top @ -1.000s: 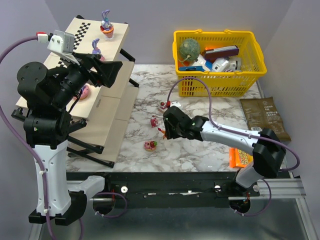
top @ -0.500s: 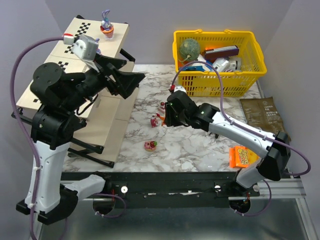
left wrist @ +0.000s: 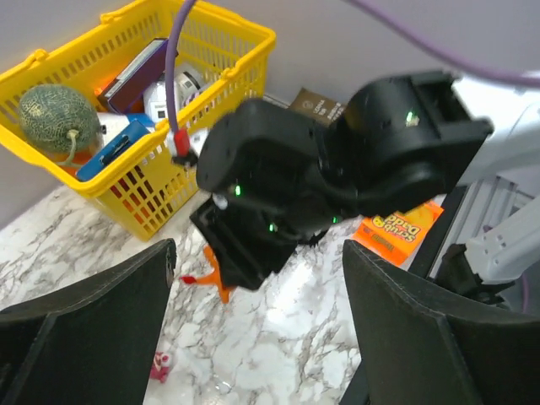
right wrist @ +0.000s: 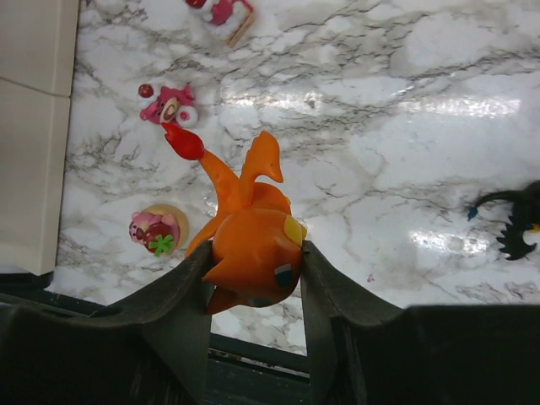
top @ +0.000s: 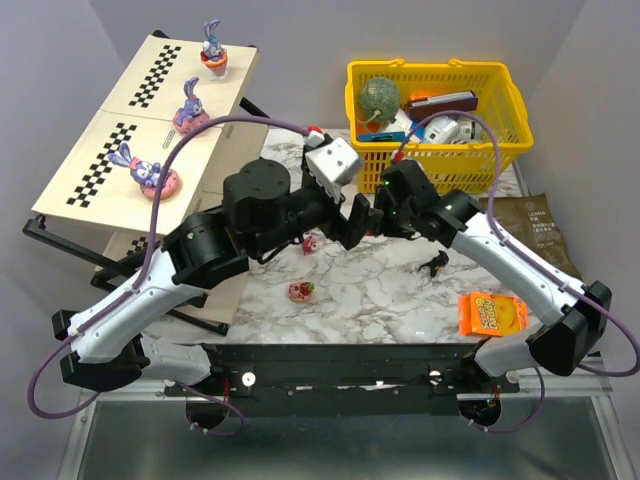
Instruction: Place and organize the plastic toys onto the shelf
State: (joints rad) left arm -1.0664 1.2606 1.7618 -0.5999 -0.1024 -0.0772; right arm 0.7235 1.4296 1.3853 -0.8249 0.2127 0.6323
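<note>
1. The right gripper (right wrist: 255, 253) has its jaws pinching a glossy orange plastic figurine (right wrist: 249, 215) with a red-tipped tail, above the white marble table (right wrist: 405, 126).
2. The left gripper (left wrist: 257, 321) has its jaws spread wide, facing the right gripper.
3. Small pink plastic toys (right wrist: 167, 103) and a black figurine (right wrist: 510, 221) lie on the table.
4. Three purple-eared rabbits, two of them on pink doughnuts (top: 190, 105), sit on the slanted beige shelf (top: 75, 195) with checkered strips.

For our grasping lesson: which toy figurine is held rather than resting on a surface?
The orange, red-tailed figurine, pinched in the right gripper; the others rest on the table or shelf.
</note>
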